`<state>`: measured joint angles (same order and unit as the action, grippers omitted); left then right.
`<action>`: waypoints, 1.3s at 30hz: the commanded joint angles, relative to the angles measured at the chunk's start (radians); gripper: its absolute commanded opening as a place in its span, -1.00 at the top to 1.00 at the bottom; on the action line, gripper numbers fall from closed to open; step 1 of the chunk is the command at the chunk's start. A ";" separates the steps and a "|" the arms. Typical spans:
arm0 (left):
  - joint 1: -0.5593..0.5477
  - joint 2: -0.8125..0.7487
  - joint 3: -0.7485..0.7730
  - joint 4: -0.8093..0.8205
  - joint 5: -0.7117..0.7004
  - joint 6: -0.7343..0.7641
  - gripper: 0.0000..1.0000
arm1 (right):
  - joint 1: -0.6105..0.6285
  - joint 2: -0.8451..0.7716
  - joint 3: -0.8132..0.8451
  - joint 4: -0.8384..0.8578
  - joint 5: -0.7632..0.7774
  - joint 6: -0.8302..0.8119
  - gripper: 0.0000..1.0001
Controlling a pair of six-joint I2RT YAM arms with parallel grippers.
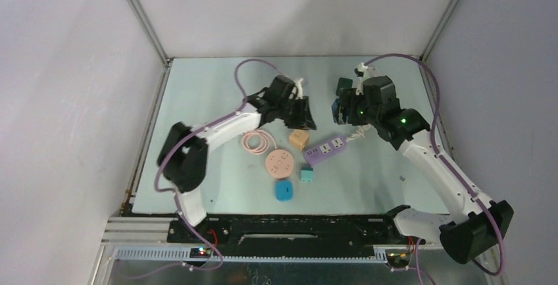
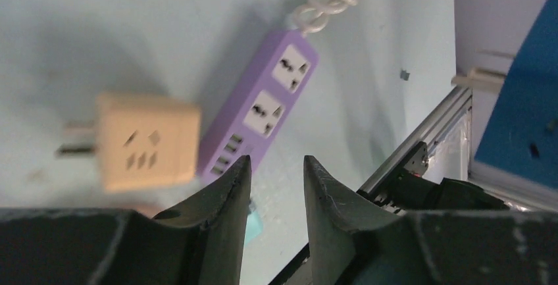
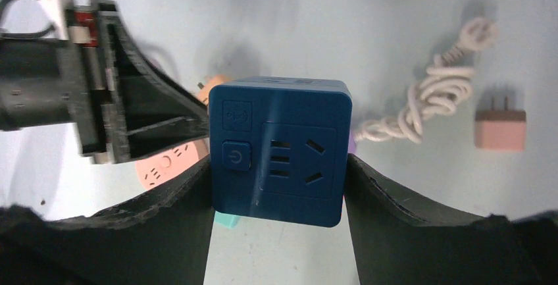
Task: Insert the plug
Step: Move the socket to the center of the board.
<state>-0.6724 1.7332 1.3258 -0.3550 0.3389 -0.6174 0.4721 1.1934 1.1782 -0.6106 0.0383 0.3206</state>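
Blue socket cube (image 3: 279, 156): pinched in right end effector (image 3: 278, 161), face exposed, presumably for insertion. Tan plug (image 2: 148, 141): loose on bench (image 2: 99, 35). Left end effector (image 2: 277, 166): narrowly spread, empty, near plug.

Blue socket cube (image 3: 279, 153) clamped between jaws, probably pink plug (image 3: 500, 129) beyond

The blue socket cube (image 3: 279, 153) looks smooth matt plastic.
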 commanded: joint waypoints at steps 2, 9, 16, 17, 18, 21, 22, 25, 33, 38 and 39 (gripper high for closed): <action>-0.067 0.216 0.235 -0.035 0.082 0.015 0.21 | -0.091 -0.070 -0.040 -0.074 0.016 0.096 1.00; -0.069 0.418 0.340 -0.057 -0.010 -0.017 0.03 | -0.263 -0.114 -0.163 -0.090 -0.197 0.122 1.00; -0.094 0.393 0.230 0.042 0.108 -0.106 0.00 | -0.406 -0.101 -0.178 -0.092 -0.336 0.135 1.00; -0.099 0.377 0.195 0.079 0.144 -0.130 0.00 | -0.410 -0.101 -0.179 -0.092 -0.336 0.141 1.00; -0.107 0.369 0.169 0.116 0.170 -0.153 0.00 | -0.412 -0.099 -0.179 -0.091 -0.338 0.146 1.00; -0.141 0.372 0.144 0.147 0.242 -0.197 -0.01 | -0.417 -0.087 -0.179 -0.080 -0.358 0.160 1.00; -0.153 0.376 0.149 0.155 0.257 -0.205 -0.01 | -0.419 -0.082 -0.178 -0.076 -0.365 0.164 1.00; -0.190 0.380 0.158 0.198 0.280 -0.248 -0.01 | -0.439 -0.075 -0.178 -0.079 -0.386 0.187 1.00; -0.228 0.351 0.122 0.318 0.272 -0.319 -0.02 | -0.516 -0.080 -0.178 -0.121 -0.446 0.226 1.00; -0.214 0.249 0.073 0.281 0.233 -0.207 -0.04 | -0.517 -0.095 -0.180 -0.163 -0.429 0.211 1.00; -0.210 0.229 0.065 0.267 0.224 -0.185 -0.05 | -0.517 -0.098 -0.180 -0.168 -0.427 0.207 1.00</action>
<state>-0.9020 2.1017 1.4193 -0.0864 0.5900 -0.8898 -0.0425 1.1233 0.9844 -0.7559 -0.3695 0.5243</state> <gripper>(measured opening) 0.519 0.664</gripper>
